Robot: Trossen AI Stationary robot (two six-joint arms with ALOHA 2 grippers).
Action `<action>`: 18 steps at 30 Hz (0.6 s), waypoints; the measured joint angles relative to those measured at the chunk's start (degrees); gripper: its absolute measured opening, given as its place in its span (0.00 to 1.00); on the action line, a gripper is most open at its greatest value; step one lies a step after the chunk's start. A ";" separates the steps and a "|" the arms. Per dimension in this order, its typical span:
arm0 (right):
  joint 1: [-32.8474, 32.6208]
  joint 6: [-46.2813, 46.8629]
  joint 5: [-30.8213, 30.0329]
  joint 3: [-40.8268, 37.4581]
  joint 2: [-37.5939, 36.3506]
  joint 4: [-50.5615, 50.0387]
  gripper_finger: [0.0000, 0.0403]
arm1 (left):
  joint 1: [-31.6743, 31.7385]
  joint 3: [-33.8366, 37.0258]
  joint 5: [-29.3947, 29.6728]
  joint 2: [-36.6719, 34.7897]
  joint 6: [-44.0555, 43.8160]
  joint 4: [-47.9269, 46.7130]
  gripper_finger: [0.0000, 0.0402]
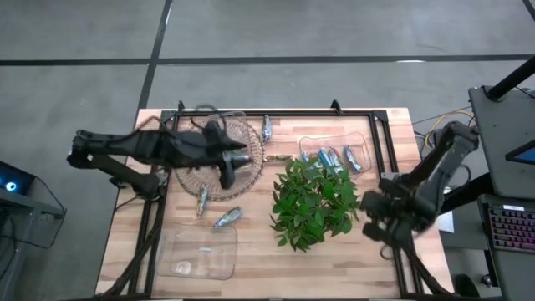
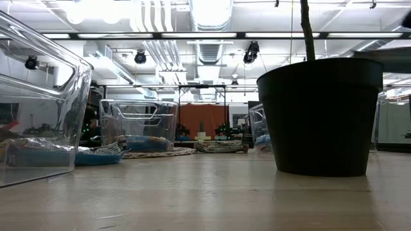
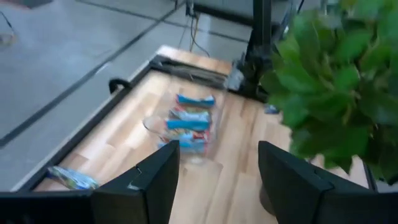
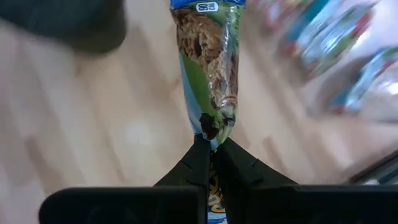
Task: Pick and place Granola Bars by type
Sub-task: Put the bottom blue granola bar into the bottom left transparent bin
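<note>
My right gripper [image 4: 211, 146] is shut on a granola bar [image 4: 208, 62] in a green and brown wrapper. In the high view it [image 1: 376, 213] is at the table's right edge, beside the leafy plant [image 1: 313, 201]. My left gripper [image 3: 217, 168] is open and empty; in the high view it [image 1: 251, 155] is over the wicker basket [image 1: 209, 180]. Several silvery-blue bars [image 1: 334, 157] lie in a clear container [image 1: 311, 144] at the far right. Four more bars lie flat on the table, one far [image 1: 267, 127], one between the basket and the far-right container, and two by the basket [image 1: 201, 199] [image 1: 227, 217]. My right gripper pinches the bar around its middle between its two fingers. The bar sticks out straight ahead of the fingers, in line with them, with the table's wood behind it. Whether its far end touches anything is outside the frame.
A second clear container [image 1: 201, 251] stands at the near left. The plant's black pot [image 2: 321, 115] stands in the table's middle, its leaves reaching over the far-right container. A black frame rail [image 1: 276, 111] runs along the far edge. A keyboard [image 1: 510, 230] lies off the table's right side.
</note>
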State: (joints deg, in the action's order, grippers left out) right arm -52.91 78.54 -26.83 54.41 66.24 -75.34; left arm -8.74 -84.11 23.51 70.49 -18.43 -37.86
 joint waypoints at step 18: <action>40.38 -39.31 -5.07 10.68 -9.54 1.00 0.02 | 19.99 -0.05 -21.72 -4.31 7.93 0.70 0.50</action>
State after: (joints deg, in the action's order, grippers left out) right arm -12.53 39.24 -31.91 65.09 56.71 -74.34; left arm 11.26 -84.16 1.79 66.17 -10.50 -37.16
